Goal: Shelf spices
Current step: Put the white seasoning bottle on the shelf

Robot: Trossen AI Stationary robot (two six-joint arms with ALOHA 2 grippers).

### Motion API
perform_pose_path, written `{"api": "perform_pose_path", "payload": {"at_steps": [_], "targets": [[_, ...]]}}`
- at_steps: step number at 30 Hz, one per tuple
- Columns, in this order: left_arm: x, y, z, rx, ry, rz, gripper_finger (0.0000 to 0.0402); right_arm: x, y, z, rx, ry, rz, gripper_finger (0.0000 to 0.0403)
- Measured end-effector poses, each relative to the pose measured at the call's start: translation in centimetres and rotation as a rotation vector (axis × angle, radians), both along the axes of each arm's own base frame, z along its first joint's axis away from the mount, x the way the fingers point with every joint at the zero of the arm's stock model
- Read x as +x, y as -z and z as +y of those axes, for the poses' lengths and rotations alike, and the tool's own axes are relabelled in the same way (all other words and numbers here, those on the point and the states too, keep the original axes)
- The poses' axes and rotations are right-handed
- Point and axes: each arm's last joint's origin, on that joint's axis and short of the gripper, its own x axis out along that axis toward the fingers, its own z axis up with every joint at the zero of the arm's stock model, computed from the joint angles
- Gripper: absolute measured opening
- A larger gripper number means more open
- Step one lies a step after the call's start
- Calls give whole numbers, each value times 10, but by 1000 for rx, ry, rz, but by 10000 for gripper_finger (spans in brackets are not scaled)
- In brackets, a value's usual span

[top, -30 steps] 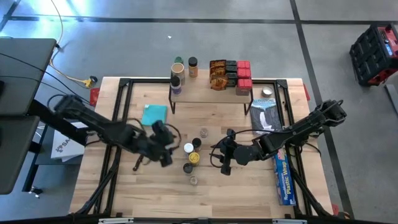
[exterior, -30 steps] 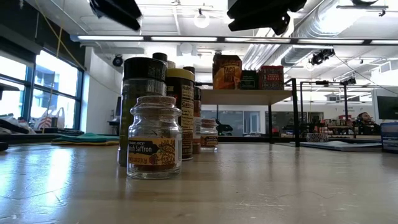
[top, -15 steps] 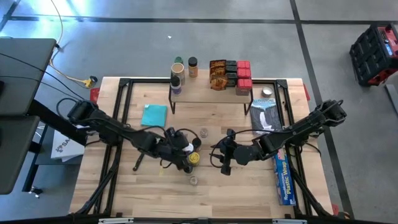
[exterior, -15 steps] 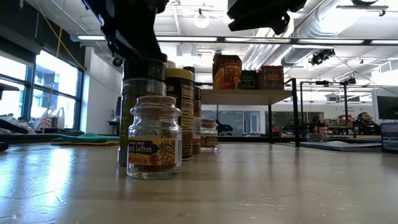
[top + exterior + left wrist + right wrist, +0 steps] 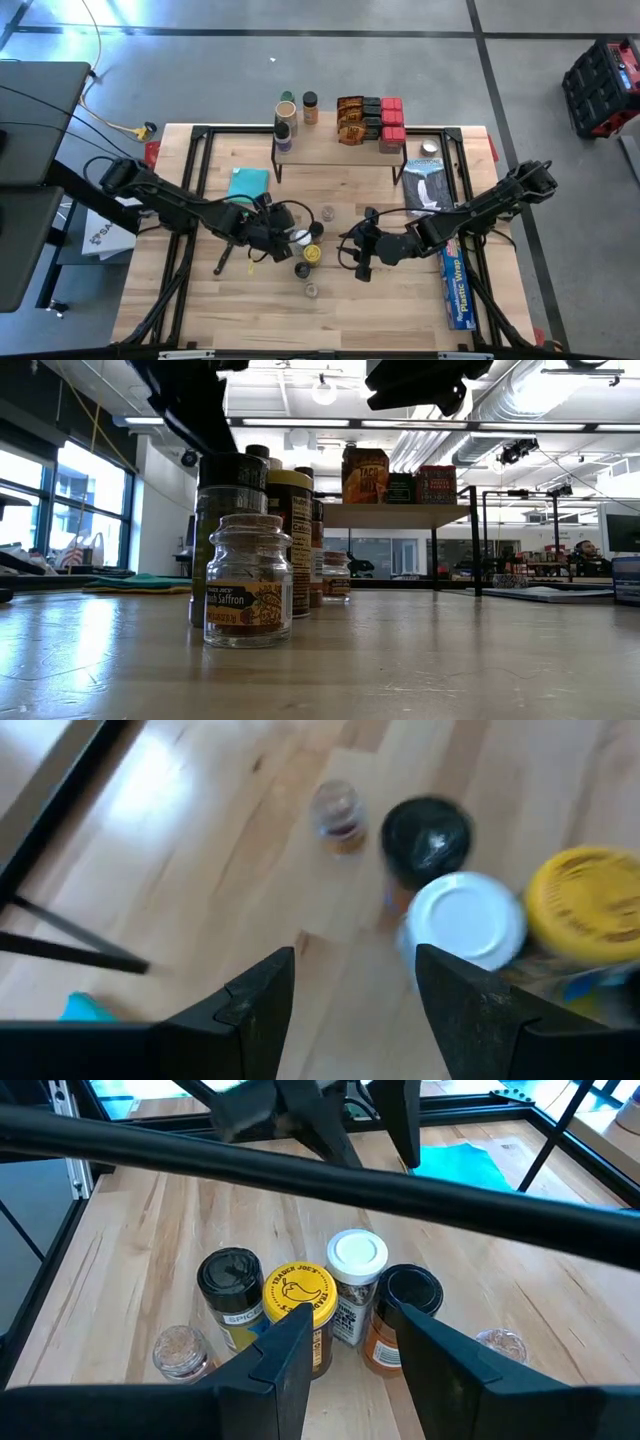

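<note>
The left hand (image 5: 272,237) hovers open and empty at frame centre, beside the white-lidded jar (image 5: 302,238). The right hand (image 5: 362,250) waits open, centre-right. The jars (image 5: 300,1315) stand tightly together on the counter (image 5: 400,300); a finger could topple a neighbour.

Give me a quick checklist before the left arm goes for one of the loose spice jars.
1. Left gripper open and empty: ok.
2. Left gripper over the jar cluster, white-lid jar just ahead of its fingers: ok.
3. White-lid jar clear of neighbours: not ok, the yellow-lid jar and black-lid jar crowd it.
4. Right gripper off to the side of the cluster, empty: ok.
5. Shelf has bare top between its jars and boxes: ok.
</note>
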Motion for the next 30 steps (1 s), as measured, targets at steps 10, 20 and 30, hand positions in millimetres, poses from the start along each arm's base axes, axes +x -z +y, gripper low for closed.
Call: {"api": "perform_pose_path", "payload": {"at_steps": [10, 20, 30], "targets": [[18, 8, -5, -200, 117, -90, 172, 0, 0, 0, 3, 3, -1, 140], [26, 18, 5, -216, 184, -17, 17, 0, 0, 0, 0, 2, -1, 140], [17, 13, 24, -100, 250, 89, 8, 0, 0, 0, 2, 4, -1, 140]]}}
